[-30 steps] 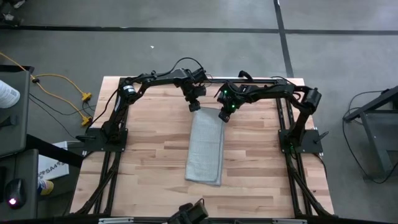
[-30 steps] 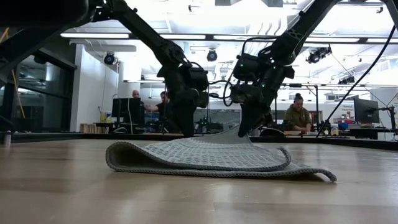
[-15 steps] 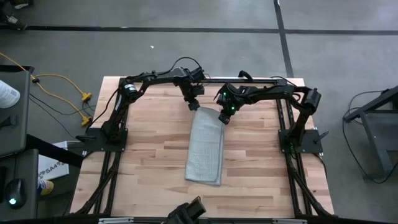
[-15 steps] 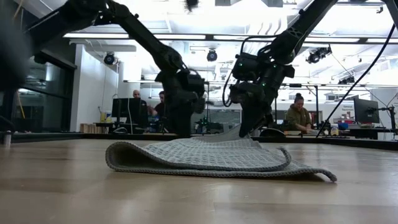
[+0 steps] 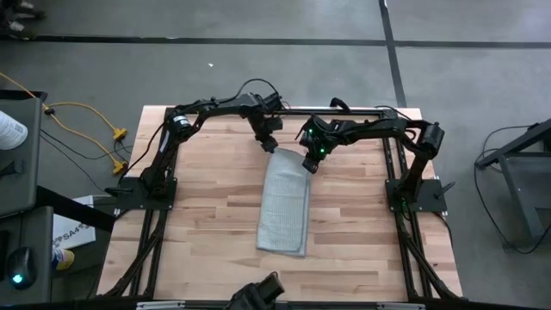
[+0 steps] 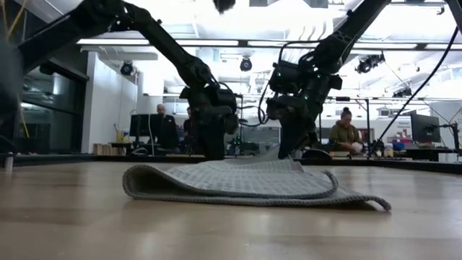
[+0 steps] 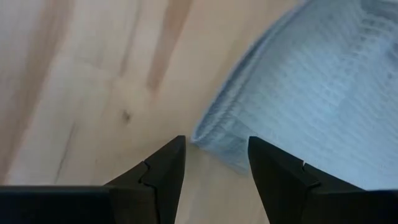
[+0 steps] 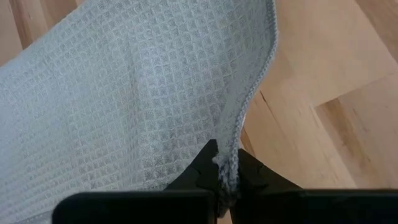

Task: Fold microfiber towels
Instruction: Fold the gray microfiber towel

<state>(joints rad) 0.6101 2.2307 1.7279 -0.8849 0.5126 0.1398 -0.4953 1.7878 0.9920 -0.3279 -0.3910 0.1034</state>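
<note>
The light grey-blue towel point(image 5: 286, 200) lies folded into a long narrow strip on the middle of the wooden table point(image 5: 207, 224), running from far to near. In the low view the towel point(image 6: 238, 184) shows stacked layers. My left gripper point(image 5: 269, 145) is open just off the towel's far left corner point(image 7: 214, 134); the corner lies on the table just ahead of the open fingertips. My right gripper point(image 5: 308, 162) is shut on the towel at its far right corner. My right gripper pinches the towel's hemmed edge point(image 8: 233, 146) at the far right corner between its two fingers. The fingers come from above, slanting down. That corner point(image 6: 274, 154) is raised a little off the table, and the rest of the towel lies flat.
The arms' dark base frames stand along the table's left edge point(image 5: 142, 185) and right edge point(image 5: 413, 185). Bare wood lies on both sides of the towel and toward the near edge. People sit at desks in the room beyond point(image 6: 346, 133).
My left gripper has hardly moved and stays just by the towel's far left corner. My right gripper keeps hold of its corner almost in place. The towel has not shifted.
</note>
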